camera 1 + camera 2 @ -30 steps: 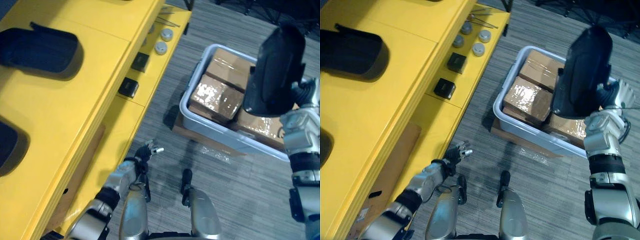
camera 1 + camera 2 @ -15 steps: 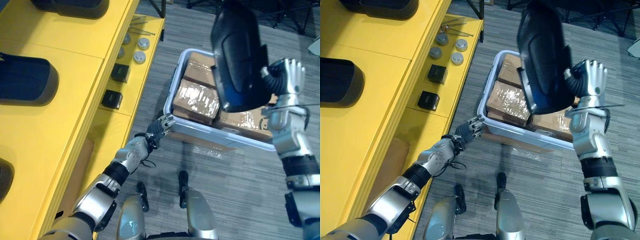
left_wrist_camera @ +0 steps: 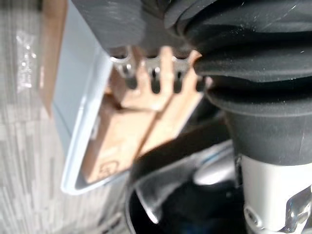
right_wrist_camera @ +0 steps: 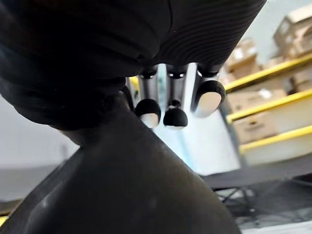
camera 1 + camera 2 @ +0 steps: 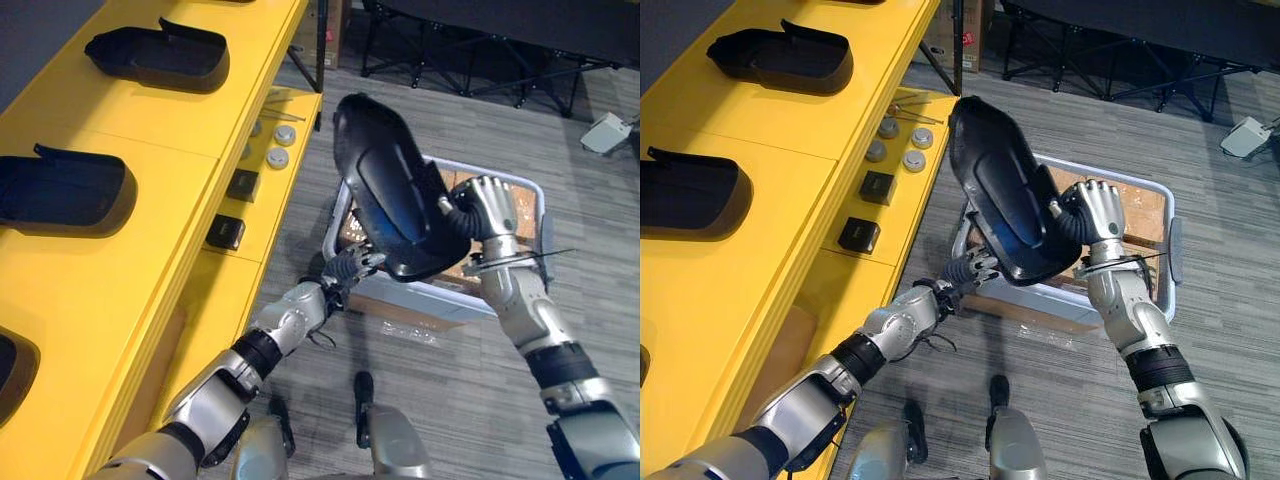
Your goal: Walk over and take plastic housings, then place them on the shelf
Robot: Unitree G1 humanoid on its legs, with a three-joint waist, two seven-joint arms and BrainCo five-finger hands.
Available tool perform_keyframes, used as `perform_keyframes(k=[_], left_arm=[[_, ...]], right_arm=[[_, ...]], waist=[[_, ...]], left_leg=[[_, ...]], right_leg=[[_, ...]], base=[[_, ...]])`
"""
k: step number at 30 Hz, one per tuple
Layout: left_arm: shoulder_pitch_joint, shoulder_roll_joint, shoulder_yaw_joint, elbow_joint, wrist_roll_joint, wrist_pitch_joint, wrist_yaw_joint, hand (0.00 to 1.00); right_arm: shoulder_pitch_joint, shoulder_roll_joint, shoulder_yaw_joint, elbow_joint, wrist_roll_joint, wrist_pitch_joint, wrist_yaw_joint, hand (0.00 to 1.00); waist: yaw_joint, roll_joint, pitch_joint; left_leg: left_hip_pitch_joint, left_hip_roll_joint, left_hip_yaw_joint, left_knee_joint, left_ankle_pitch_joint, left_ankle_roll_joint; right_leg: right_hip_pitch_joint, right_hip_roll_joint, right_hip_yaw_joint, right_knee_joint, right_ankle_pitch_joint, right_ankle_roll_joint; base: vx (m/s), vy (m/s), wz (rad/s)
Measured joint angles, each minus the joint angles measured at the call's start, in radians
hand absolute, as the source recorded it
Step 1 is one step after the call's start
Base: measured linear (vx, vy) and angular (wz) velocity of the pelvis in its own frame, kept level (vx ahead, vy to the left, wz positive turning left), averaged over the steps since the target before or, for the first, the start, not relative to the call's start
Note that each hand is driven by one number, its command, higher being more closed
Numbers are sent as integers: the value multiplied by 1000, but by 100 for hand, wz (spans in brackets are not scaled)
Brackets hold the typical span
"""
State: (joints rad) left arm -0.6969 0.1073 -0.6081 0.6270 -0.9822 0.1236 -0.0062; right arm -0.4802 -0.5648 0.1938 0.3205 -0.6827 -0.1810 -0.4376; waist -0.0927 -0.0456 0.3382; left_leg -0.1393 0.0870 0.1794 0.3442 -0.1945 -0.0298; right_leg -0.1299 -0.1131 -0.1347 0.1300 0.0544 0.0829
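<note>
Big yellow shelf (image 5: 130, 260) stretched along the outer side of the left hand (image 5: 358, 266), with other black housings (image 5: 158, 58) lying on it! The grey bin (image 5: 430, 293) of cardboard boxes (image 5: 1140, 215) sat below both hands. The plastic housing (image 5: 385, 195) hung in the air, the right hand (image 5: 487, 208) clamped on its edge with fingers curled round. The left hand's fingers were spread straight at its lower rim.

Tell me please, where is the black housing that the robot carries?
In the left eye view, the black housing is held up in the right hand, near the middle, over the grey bin and right of the yellow shelf.
</note>
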Motion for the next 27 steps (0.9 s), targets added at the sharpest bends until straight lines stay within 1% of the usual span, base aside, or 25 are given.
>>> perform_keyframes(k=[3,6,9,10,11,13,14,15,16,17,18,20,22,23,25,27], left_arm=[[0,-1,-3,1,0,-13,2,0],[0,-8,-7,8,3,-17,16,0],[0,-8,-32,25,4,-44,57,0],[1,-8,-35,25,1,-63,78,0],[3,-9,-34,25,-18,-101,118,100],[4,-9,-31,25,-43,-140,147,100],[16,-18,-6,25,-74,-209,195,100],[17,-21,1,25,-78,-217,201,100],[22,-35,31,25,-84,-254,223,100],[25,-41,47,25,-87,-269,236,100],[32,-42,60,25,-91,-296,253,100],[33,-42,77,25,-92,-323,271,100],[33,-46,93,25,-114,-373,295,100],[35,-46,93,25,-119,-378,314,100],[43,-46,105,25,-128,-380,331,100],[54,-46,108,25,-145,-380,332,100]], right_arm=[[0,22,27,0,0,-8,1,100],[0,40,72,0,0,-10,3,100],[0,62,78,0,0,-9,8,100],[0,67,80,0,1,-6,8,100],[1,79,88,0,2,3,8,100],[3,94,96,0,3,11,7,100],[10,120,107,1,3,27,2,100],[12,124,107,1,3,29,1,100],[28,141,107,2,5,34,-3,100],[36,148,107,2,9,36,-4,100],[50,160,109,3,14,38,-12,100],[70,173,114,3,36,38,-27,100],[102,192,117,3,50,38,-51,100],[114,204,126,2,51,34,-67,100],[127,225,137,1,51,31,-89,100],[134,240,145,1,52,31,-107,100]], waist=[[1,-1,-10],[2,-1,-26],[9,-1,-27],[15,-2,-27],[21,-7,-32],[23,-13,-35],[25,-24,-43],[26,-25,-44],[29,-33,-48],[32,-35,-50],[33,-39,-54],[35,-43,-56],[39,-47,-58],[40,-50,-60],[39,-57,-65],[40,-68,-67]], left_leg=[[6,-1,0,-4,0,0],[4,-2,0,-5,0,0],[11,-3,-2,-7,0,0],[13,-4,-1,-10,2,-1],[15,-8,-1,-24,11,-2],[16,-9,-3,-32,17,-4],[19,-11,-4,-46,28,-6],[20,-11,-5,-48,30,-7],[27,-13,-6,-61,40,-8],[31,-13,-7,-66,42,-8],[40,-13,-7,-74,46,-10],[48,-13,-8,-80,49,-12],[52,-14,-8,-94,55,-13],[52,-14,-8,-95,56,-14],[54,-13,-8,-100,59,-15],[64,-13,-11,-111,65,-16]], right_leg=[[12,1,-1,-18,7,1],[14,1,-1,-27,12,1],[27,2,-1,-40,19,1],[28,1,-1,-43,21,1],[30,0,-1,-54,28,1],[30,0,-2,-60,32,0],[30,0,-4,-64,33,-2],[30,0,-4,-64,34,-2],[30,-1,-5,-64,34,-2],[33,-1,-6,-64,34,-2],[39,0,-6,-66,34,-3],[47,1,-7,-69,34,-3],[48,0,-7,-71,34,-3],[48,1,-7,-73,34,-3],[49,3,-7,-74,35,-5],[58,3,-13,-82,38,-7]], base=[[-5,38,0],[-13,36,0],[-21,34,0],[-39,30,-2],[-39,24,-1],[-29,2,3],[-23,-10,4],[-20,-16,6],[-6,-13,5],[-8,-13,4],[0,0,0],[0,0,0],[-44,-1,0],[-38,-1,0],[-16,-1,-1],[-14,-3,5]])
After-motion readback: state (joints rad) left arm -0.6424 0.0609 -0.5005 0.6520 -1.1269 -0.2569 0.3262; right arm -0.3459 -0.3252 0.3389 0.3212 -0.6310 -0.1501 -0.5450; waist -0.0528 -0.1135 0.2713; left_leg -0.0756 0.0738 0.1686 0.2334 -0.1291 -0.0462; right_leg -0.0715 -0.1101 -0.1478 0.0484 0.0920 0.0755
